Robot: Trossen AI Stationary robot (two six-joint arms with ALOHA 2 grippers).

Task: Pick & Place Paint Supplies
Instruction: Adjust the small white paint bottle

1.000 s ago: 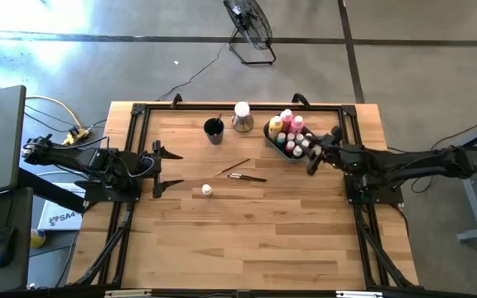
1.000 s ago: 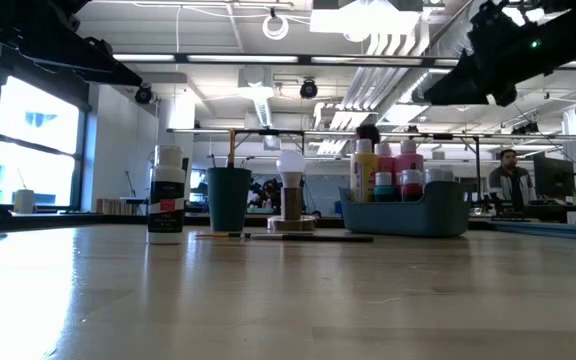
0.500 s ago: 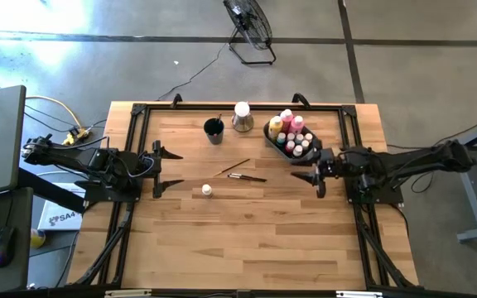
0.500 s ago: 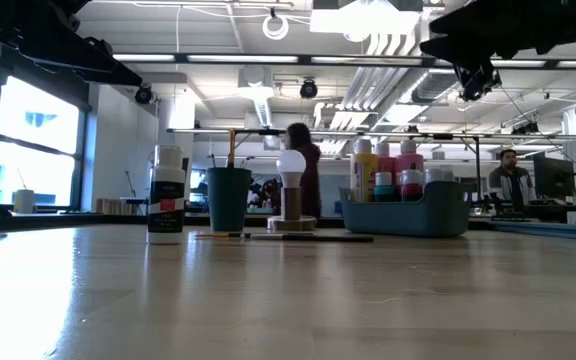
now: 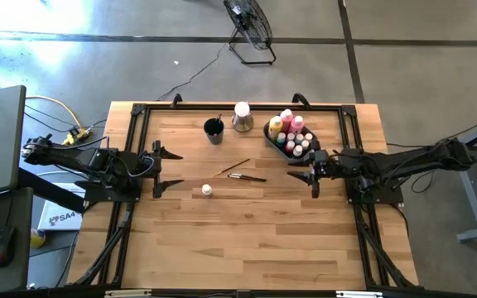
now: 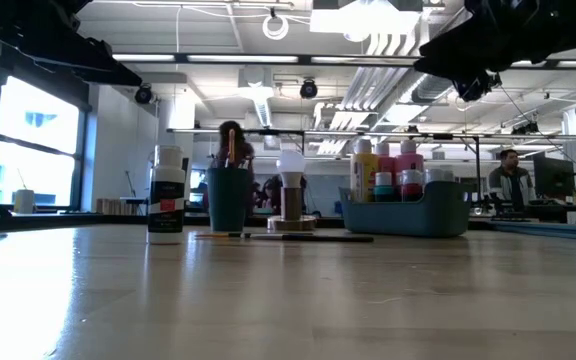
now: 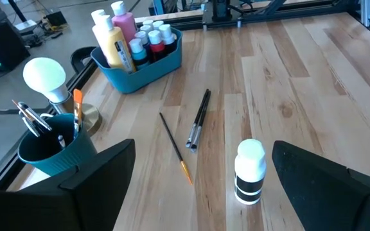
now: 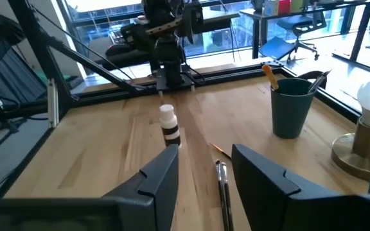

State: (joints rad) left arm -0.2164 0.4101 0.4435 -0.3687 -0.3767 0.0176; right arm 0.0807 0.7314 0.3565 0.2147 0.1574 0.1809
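Note:
Two dark-handled brushes (image 5: pixel 245 176) and a thin orange-tipped brush (image 5: pixel 236 167) lie flat mid-table; they also show in the left wrist view (image 7: pixel 198 119). A white-capped pot (image 5: pixel 207 190) stands upright near them (image 7: pixel 249 172). Pink, yellow and teal bottles stand in the grey-blue bin (image 5: pixel 291 137). My right gripper (image 5: pixel 306 174) is open and empty, in the air just on the near side of the bin, pointing at the brushes (image 8: pixel 222 181). My left gripper (image 5: pixel 171 170) is open and empty at the table's left edge.
A dark round cup (image 5: pixel 214 130) holding brushes and a white bulb on a round base (image 5: pixel 242 117) stand at the far edge, left of the bin. Black frame rails run along the table's left, right and far edges. Bare wood stretches toward the near edge.
My right gripper has swung away from the bin, toward the table's near edge and then a little toward the left, and has turned to point level toward the brushes. Nothing on the table has moved.

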